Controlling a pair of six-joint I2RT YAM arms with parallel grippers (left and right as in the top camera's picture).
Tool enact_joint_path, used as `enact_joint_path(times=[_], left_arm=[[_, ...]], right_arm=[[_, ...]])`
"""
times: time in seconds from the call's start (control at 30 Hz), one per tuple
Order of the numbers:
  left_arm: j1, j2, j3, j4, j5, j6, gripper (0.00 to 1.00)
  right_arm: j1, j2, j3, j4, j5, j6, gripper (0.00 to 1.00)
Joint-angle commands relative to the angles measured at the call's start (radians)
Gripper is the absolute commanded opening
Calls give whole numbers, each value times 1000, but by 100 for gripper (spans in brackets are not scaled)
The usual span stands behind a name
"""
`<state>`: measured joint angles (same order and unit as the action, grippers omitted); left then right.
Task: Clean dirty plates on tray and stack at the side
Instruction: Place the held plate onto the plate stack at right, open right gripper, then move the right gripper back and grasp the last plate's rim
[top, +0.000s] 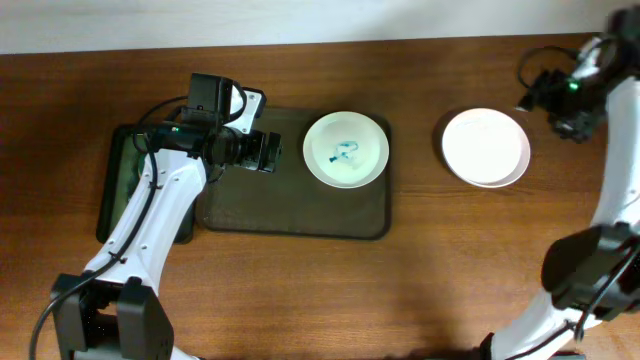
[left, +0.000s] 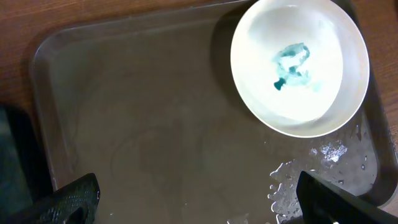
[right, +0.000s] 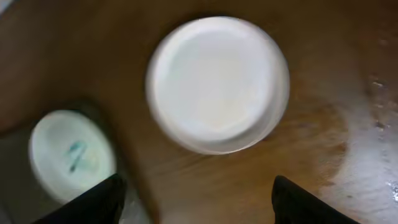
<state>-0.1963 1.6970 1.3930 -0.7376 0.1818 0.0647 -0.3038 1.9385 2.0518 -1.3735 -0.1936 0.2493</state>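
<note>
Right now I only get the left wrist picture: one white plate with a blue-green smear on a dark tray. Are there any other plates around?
Observer: Yes. A clean white plate sits on the bare table, right of the tray and apart from it.
Operator: Is anything holding it?
Observer: No. The right arm is near its rim, jaws spread apart, nothing between them.
Operator: More dirty ones beyond my picture's edge?
Observer: No. From overhead, the smeared plate is the only one on the tray.
</note>
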Motion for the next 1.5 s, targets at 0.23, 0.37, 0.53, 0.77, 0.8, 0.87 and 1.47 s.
enact_joint_path(times=[0.23,0.37,0.53,0.77,0.8,0.87,1.47], left_arm=[[75,-40,9,-15,-3,-8,99],[75,-40,9,-16,-3,-8,99],[75,-40,9,-16,-3,-8,100],[77,-56,9,-15,-4,-8,99],[89,-78,10,-15,-4,-8,99],[145,-150,11,-14,-4,-8,99],[425,129,-1,-22,-186,9,100]], right_arm=[[667,187,-237,234,158,369,58],[690,216,-311,271,187,715,58],[689,231,-367,361,180,807,59],[689,291,-367,414,145,730,4],[693,290,-361,414,142,643,4],[718,290,-344,411,142,488,4],[748,114,-99,132,-4,129,74]])
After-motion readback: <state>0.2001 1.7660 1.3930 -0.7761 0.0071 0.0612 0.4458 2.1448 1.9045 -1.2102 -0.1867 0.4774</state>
